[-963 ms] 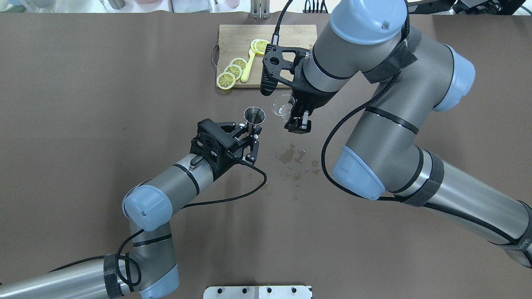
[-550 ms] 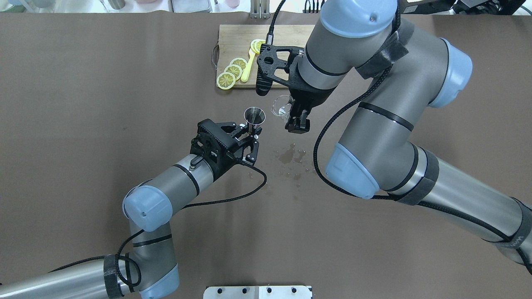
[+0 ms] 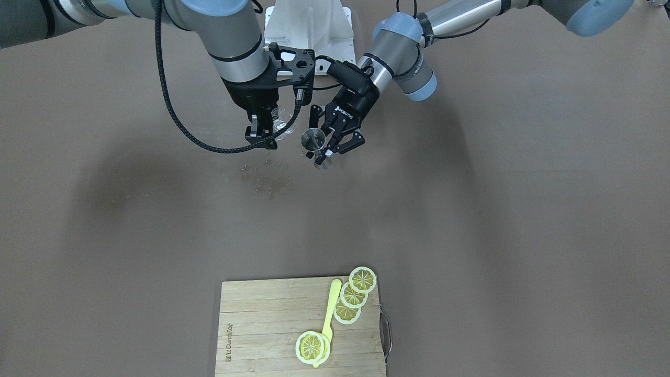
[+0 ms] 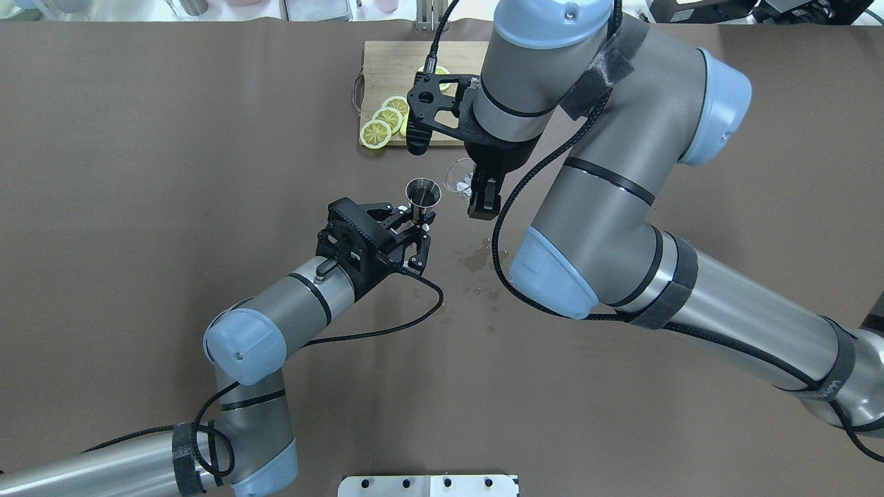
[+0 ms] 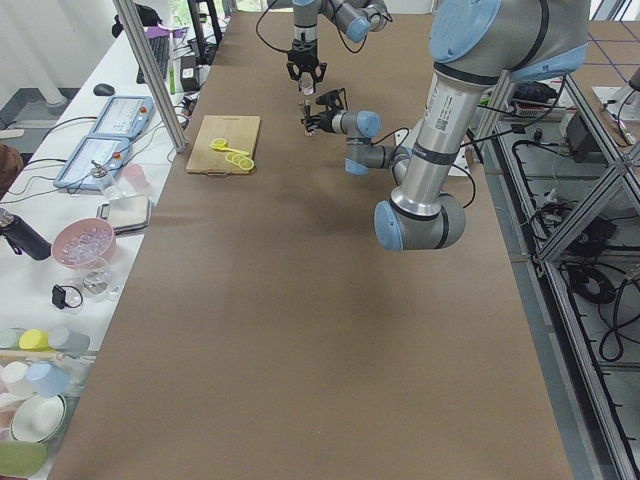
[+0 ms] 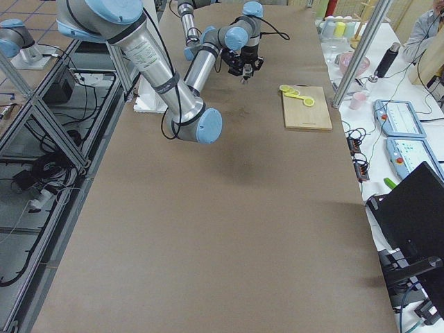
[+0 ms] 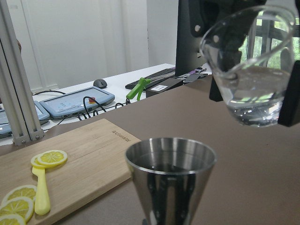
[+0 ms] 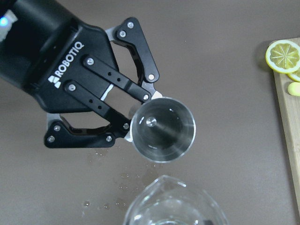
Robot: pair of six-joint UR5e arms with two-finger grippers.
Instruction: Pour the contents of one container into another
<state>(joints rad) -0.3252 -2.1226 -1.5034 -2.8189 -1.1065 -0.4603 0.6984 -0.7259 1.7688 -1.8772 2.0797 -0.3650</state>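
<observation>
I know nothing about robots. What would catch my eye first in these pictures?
Mid-table, the two arms meet: the right gripper holds a clear glass cup with water in it, raised just beside the steel jigger that the left gripper grips at its waist. Wet spots mark the brown table near them, and on the side far from the robot a wooden cutting board carries lemon slices.

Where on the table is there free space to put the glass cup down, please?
Wide bare table lies left of the cutting board and the left gripper; more lies between the wet drops and the metal base plate. It is crowded around the jigger and the glass cup, held close together.
</observation>
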